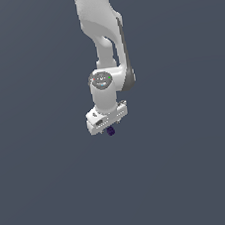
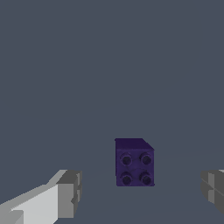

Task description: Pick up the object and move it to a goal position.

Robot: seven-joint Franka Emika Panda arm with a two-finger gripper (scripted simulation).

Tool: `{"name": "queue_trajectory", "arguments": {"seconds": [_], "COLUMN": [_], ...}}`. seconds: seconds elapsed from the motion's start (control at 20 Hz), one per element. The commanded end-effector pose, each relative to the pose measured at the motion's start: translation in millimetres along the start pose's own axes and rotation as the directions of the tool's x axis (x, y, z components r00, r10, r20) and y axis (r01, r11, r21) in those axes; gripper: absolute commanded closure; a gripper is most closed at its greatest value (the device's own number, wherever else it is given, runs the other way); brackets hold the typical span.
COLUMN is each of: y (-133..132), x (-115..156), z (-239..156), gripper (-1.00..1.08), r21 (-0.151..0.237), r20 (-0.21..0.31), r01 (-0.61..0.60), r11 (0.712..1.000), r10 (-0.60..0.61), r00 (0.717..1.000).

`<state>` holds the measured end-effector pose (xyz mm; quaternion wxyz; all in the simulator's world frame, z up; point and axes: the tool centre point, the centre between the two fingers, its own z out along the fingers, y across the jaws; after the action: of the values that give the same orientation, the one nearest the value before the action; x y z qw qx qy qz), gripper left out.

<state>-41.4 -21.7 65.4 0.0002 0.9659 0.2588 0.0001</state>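
Below the white hand of the arm [image 1: 104, 45], at about six o'clock from the wrist in the exterior view, sits the object [image 1: 110, 130], a tiny dark purple cube peeking out just under the gripper [image 1: 110, 129]. From the wrist view the cube [image 2: 134, 162] shows four round studs on the face turned toward the camera, so it is not quite plain. It stands between the two grey fingertips [image 2: 70, 194], nearer neither by much, with clear gaps on both sides. The claw is spread wide, touching nothing. Whether the cube rests on the dark grey floor [image 1: 54, 191] or hangs free I cannot tell, though the ground looks flat and featureless all round it
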Motion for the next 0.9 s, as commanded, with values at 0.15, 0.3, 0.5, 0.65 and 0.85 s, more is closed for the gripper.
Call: {"name": "queue_trajectory", "arguments": {"seconds": [0.15,0.3,0.5,0.65,0.85], "y": [-1,-1,0,0,0], "x": [-1,-1,-1,0,0], "z": [25,37,43,43,43], "gripper": [-0.92,-0.92,-0.92,1.08,1.08], "r21": [0.001,0.001,0.0,0.0,0.0], "r20": [0.0,0.0,0.0,0.0,0.0], "r01": [0.003,0.004,0.004,0.004,0.004], "r11": [1.0,1.0,1.0,1.0,1.0], "r10": [-0.003,-0.004,-0.004,-0.004,-0.004], "r00": [1.0,1.0,1.0,1.0,1.0]}}
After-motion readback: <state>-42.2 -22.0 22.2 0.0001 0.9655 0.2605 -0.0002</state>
